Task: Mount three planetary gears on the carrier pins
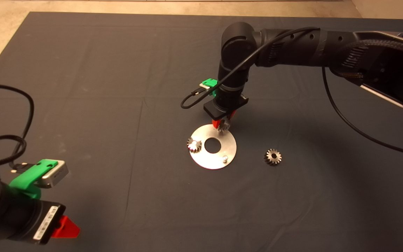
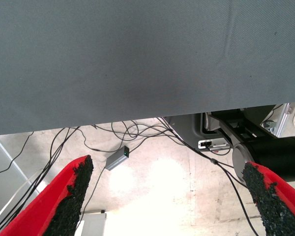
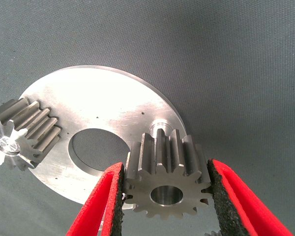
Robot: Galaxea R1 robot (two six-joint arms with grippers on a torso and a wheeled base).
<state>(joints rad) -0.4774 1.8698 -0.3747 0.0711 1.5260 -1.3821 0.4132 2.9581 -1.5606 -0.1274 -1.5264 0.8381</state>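
My right gripper (image 1: 222, 124) hovers over the back edge of the shiny round disc (image 1: 213, 159). It is shut on a steel planetary gear (image 1: 225, 126), held by its teeth between the red fingers (image 3: 101, 196). In the right wrist view the held gear (image 3: 167, 184) hangs just above the disc (image 3: 103, 105), with a bare carrier pin (image 3: 160, 123) right behind it. One gear (image 1: 193, 144) sits on the disc's left pin and also shows in the right wrist view (image 3: 22, 132). Another bare pin (image 1: 225, 158) stands at the front right. A third gear (image 1: 272, 156) lies loose on the mat to the right of the disc.
My left gripper (image 1: 65, 227) is parked at the mat's lower left corner, open and empty. Its wrist view looks past the mat's edge (image 2: 137, 118) at the floor, with cables (image 2: 137, 130) and a small grey box (image 2: 117, 159).
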